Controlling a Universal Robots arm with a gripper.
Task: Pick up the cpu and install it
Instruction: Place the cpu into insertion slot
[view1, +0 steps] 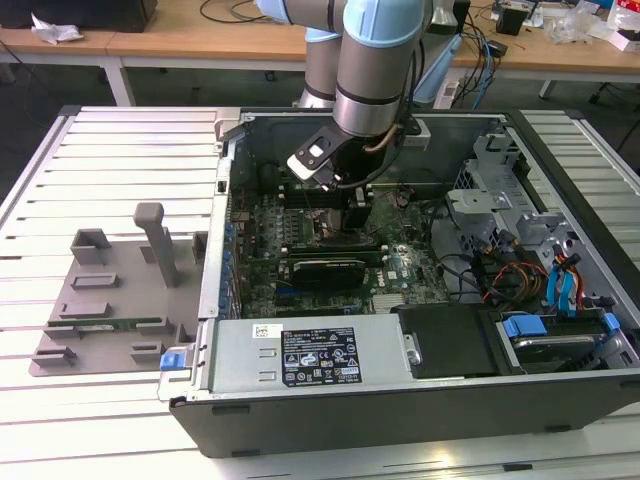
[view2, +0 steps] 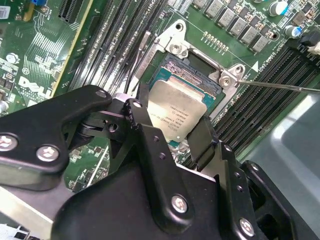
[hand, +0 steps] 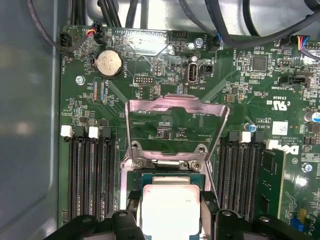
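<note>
Gripper (view2: 171, 120) jaws closed on the cpu (view2: 176, 106), chip betw. them at the socket (view2: 196, 61), w/ metal bracket (hand: 175, 106) tipped up just beyond.

arm (view1: 375, 70) | wrist pointing down | pincer (view2: 171, 120) clamped (both fingers (view2: 143, 126)) on cpu (view2: 177, 110)
</note>
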